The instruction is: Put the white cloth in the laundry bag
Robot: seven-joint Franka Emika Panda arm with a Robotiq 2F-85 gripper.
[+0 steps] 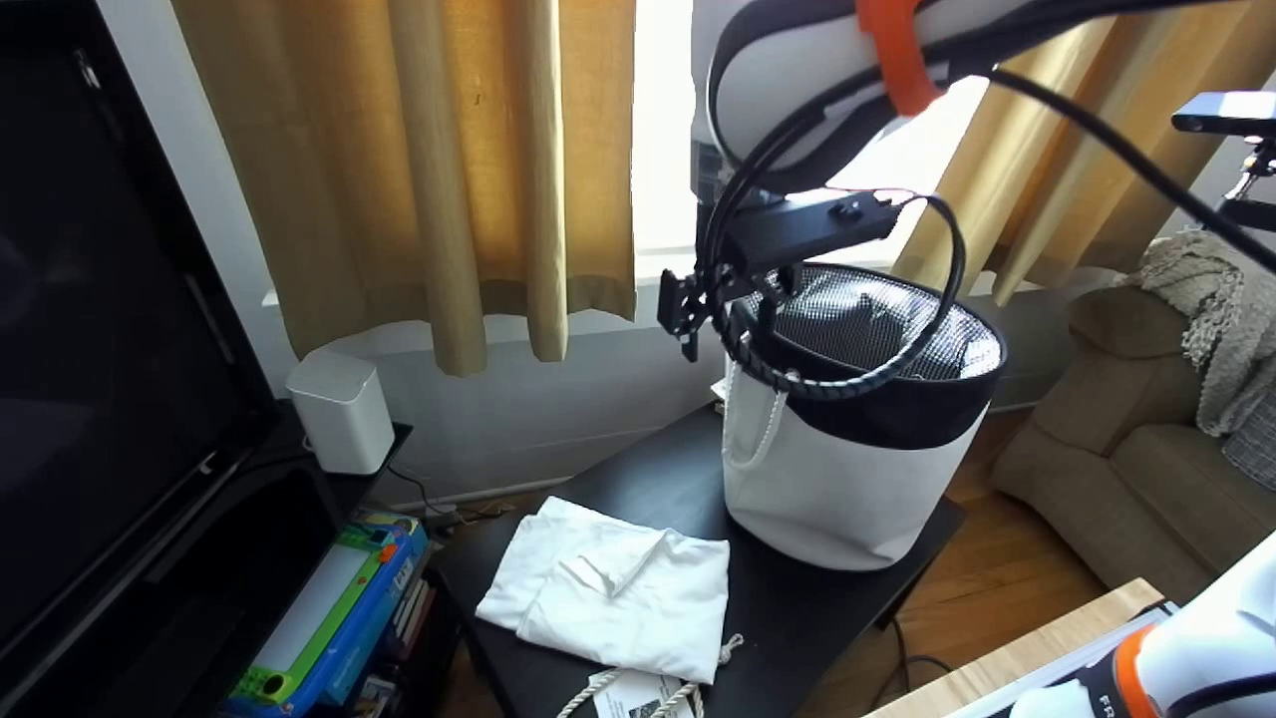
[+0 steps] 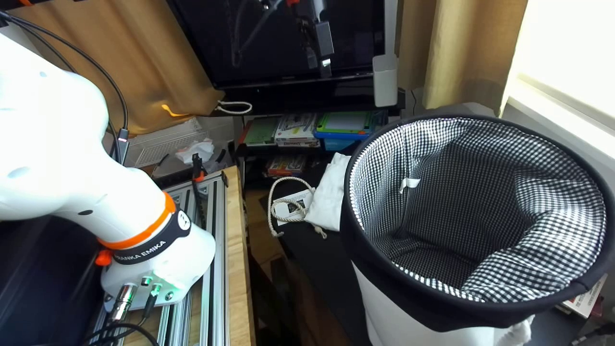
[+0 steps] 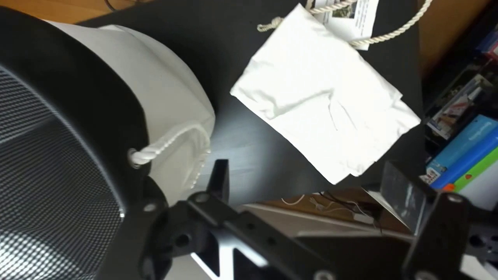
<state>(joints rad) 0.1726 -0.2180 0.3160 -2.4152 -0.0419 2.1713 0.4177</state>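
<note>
The white cloth (image 1: pixel 648 623) lies folded flat on the black table, beside the laundry bag; it also shows in an exterior view (image 2: pixel 329 199) and in the wrist view (image 3: pixel 307 74). The laundry bag (image 1: pixel 837 489) stands upright, white with a black rim and checked lining. Its open mouth faces up in an exterior view (image 2: pixel 384 283), and its rim is at the left in the wrist view (image 3: pixel 105 74). My gripper (image 1: pixel 728 334) is open and empty, high near the bag's rim. Its fingers are wide apart in the wrist view (image 3: pixel 311 184), away from the cloth.
The black table (image 1: pixel 588 479) carries both things. A rope and a paper label (image 2: pixel 293 206) lie by the cloth. A rope handle (image 3: pixel 171 140) hangs on the bag's side. A TV (image 1: pixel 90 329), a white speaker-like box (image 1: pixel 342 414) and shelved games (image 1: pixel 339 608) stand beside the table.
</note>
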